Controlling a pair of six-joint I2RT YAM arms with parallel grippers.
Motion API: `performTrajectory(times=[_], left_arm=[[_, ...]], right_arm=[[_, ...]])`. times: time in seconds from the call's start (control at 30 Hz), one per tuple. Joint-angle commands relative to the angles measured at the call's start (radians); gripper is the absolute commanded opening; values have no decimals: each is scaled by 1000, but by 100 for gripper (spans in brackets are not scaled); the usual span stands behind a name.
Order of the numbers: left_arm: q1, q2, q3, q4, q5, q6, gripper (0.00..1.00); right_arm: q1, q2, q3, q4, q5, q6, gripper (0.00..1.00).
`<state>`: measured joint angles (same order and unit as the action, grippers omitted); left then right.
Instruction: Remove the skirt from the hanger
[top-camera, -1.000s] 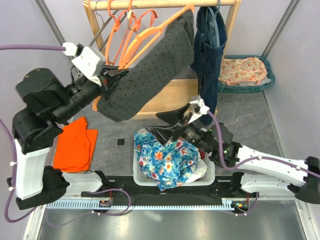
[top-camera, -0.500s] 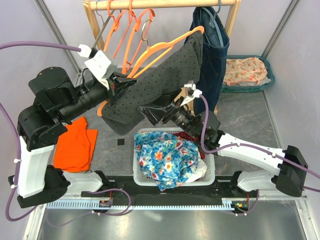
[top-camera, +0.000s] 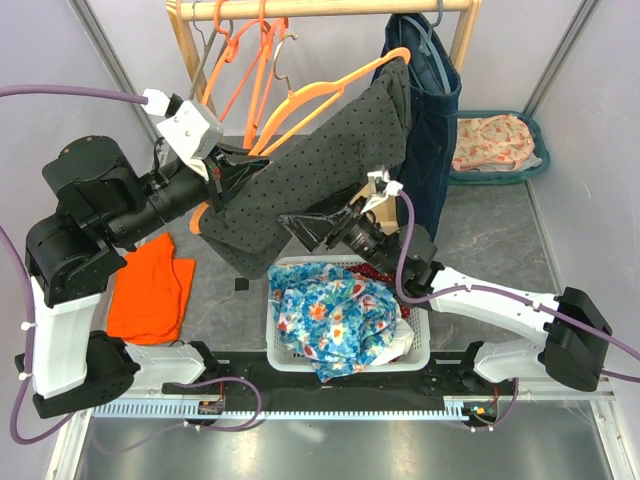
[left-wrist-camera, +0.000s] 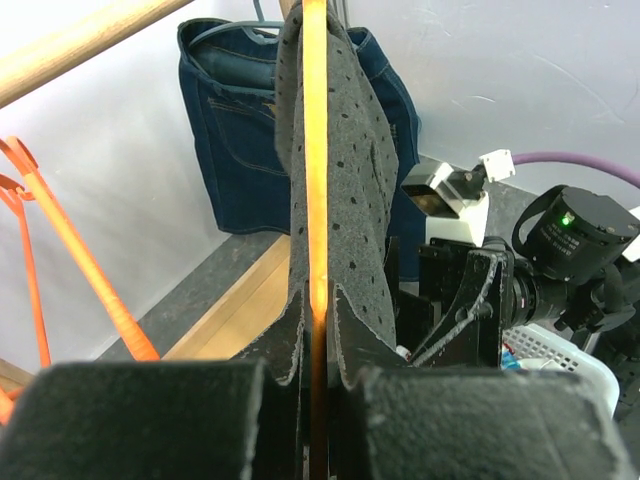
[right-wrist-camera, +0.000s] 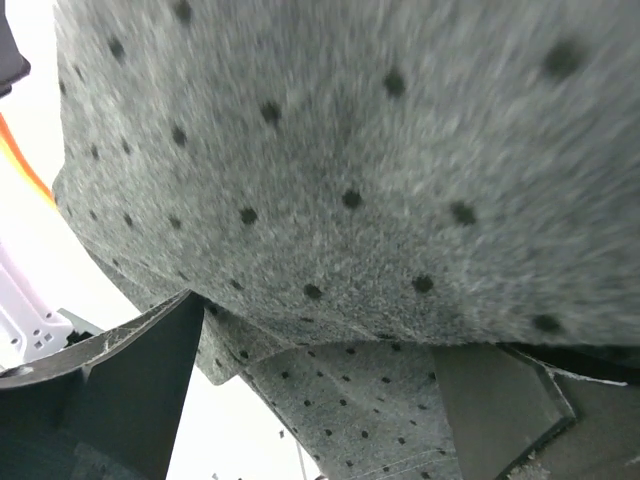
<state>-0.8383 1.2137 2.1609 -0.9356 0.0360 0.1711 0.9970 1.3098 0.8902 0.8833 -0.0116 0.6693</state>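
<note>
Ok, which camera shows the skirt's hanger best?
Top external: the hanger shows lengthwise, its orange arm above the skirt. Left wrist sees it only edge-on, in the left claw; right wrist shows mostly skirt fabric.

Dotted grey skirt (top-camera: 320, 160): one. Orange hangers (top-camera: 330, 82): at least three. Denim garment (top-camera: 430, 110): one. White basket (top-camera: 285, 358): one. Teal tray (top-camera: 495, 177): one. Loose orange cloth (top-camera: 150, 290): one.

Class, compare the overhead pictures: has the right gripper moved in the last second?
Yes. The right gripper has moved up and left in the view, off the basket's far rim toward the skirt.
</note>
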Motion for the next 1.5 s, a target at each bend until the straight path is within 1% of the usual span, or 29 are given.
performTrajectory(times=[0.0,0.1,0.13,0.2,0.23,0.3,0.33,0.4,0.43,0.47,0.5,0.57,0.6,0.67,0.7,0.73,0.77,0.8,0.83,0.87,0.9,0.93,1.0,1.07,1.13,1.17,1.37,1.47], left_arm=[[-2,-31,13,123,18,-27,2],[-1,-33,-10,123,19,-28,2],[-2,-36,-25,121,19,-30,2],[-2,-36,-41,124,5,-27,2],[-2,-37,-59,124,1,-24,2],[-2,-37,-75,124,-10,-18,2],[-2,-39,-88,126,-11,-18,2],[-2,-37,-98,129,-19,-16,2],[-1,-37,-102,133,-24,-13,2],[-2,-36,-105,135,-31,-9,2],[-2,-34,-107,135,-33,-7,2],[-2,-31,-108,139,-31,-1,2],[-2,-29,-111,142,-60,-2,2],[-2,-25,-122,155,-85,4,2],[-2,-16,-143,162,-131,8,2],[-2,-10,-153,169,-165,10,2],[-2,15,-159,178,-235,16,2],[-2,27,-173,181,-264,21,2],[-2,39,-177,182,-289,22,2],[-2,53,-184,187,-329,22,2],[-2,73,-187,193,-340,22,2],[-1,85,-188,199,-347,31,2],[-1,119,-184,228,-372,38,2],[13,147,-156,235,-393,34,2],[28,188,-139,236,-403,27,2],[53,202,-133,236,-404,21,2],[168,260,-167,241,-367,-19,2],[180,279,-153,254,-358,-27,2]], right_arm=[[-24,-72,9,98,4,-13,95],[-26,-115,12,138,36,-31,87],[-26,-133,24,144,39,-33,82],[-26,-152,53,115,19,-45,76],[-24,-167,93,93,-13,-53,70],[-26,-181,131,16,-48,-74,62],[-26,-194,165,-9,-72,-82,51],[-26,-211,200,-110,-85,-102,35],[-26,-230,229,-144,-90,-111,17],[-26,-239,239,-196,-87,-115,10],[-26,-262,246,-216,-85,-128,0],[-26,-283,269,-274,-83,-143,0],[-26,-299,285,-300,-91,-152,0],[-26,-308,366,-392,-119,-181,0],[-23,-308,404,-424,-163,-189,0],[-24,-305,493,-493,-192,-201,0],[-24,-302,544,-532,-217,-206,0],[-24,-287,653,-572,-281,-209,0],[-24,-274,720,-669,-310,-214,0],[-24,-253,783,-714,-336,-212,0],[-24,-247,879,-771,-381,-211,0],[-24,-250,907,-782,-392,-212,0],[-24,-271,956,-814,-399,-220,0],[-26,-306,981,-849,-389,-267,0],[-24,-334,977,-880,-351,-299,0],[-26,-354,977,-908,-344,-324,0],[-26,-412,981,-955,-315,-370,0],[-26,-417,975,-977,-303,-378,0]])
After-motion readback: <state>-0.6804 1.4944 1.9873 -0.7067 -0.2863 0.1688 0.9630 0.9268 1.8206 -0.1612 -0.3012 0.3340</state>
